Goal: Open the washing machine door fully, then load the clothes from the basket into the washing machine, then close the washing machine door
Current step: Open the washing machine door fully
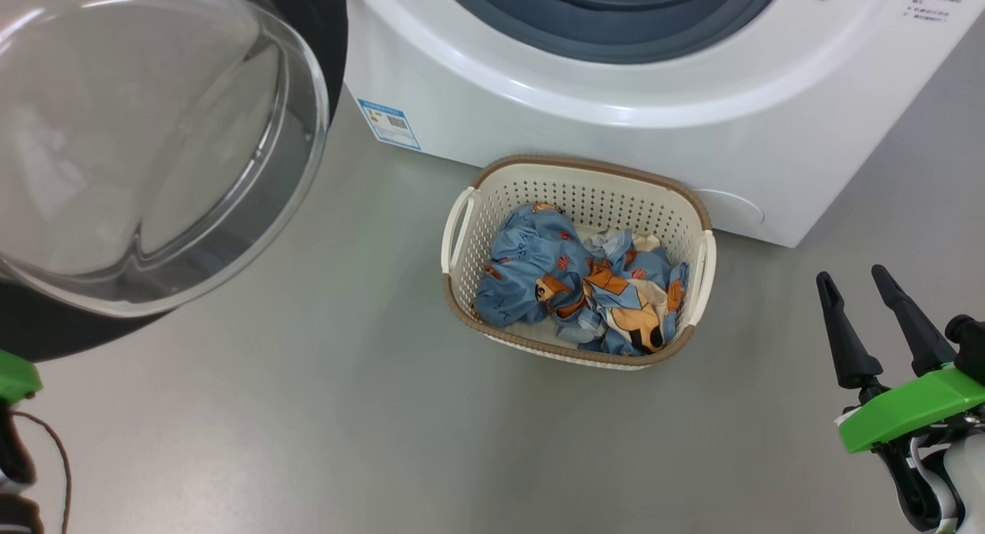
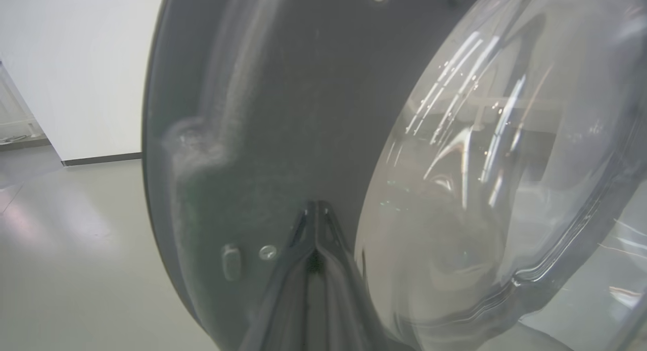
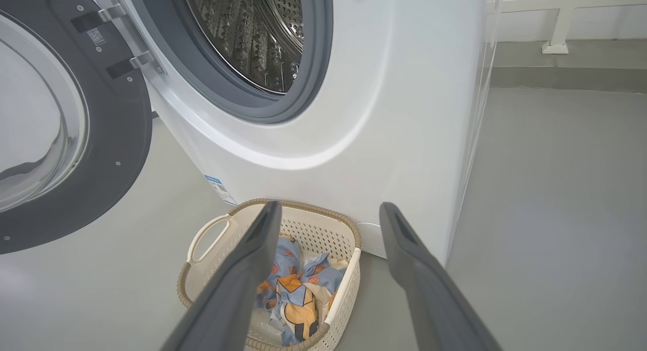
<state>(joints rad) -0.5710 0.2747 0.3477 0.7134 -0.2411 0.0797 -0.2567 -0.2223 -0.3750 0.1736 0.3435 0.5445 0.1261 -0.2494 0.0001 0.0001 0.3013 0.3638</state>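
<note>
- One washing machine stands on the grey floor, and its one door hangs swung open at its left.
- One basket sits on the floor, just before the machine's front bottom edge.
- Clothes lie heaped inside the basket; how many there are cannot be told.
- Left gripper: fingers pressed together, tips at the door's dark inner rim.
- Right gripper: fingers spread wide, holding nothing, to the right of the basket.

Grey floor — white wall (dark skirting at foot).
</note>
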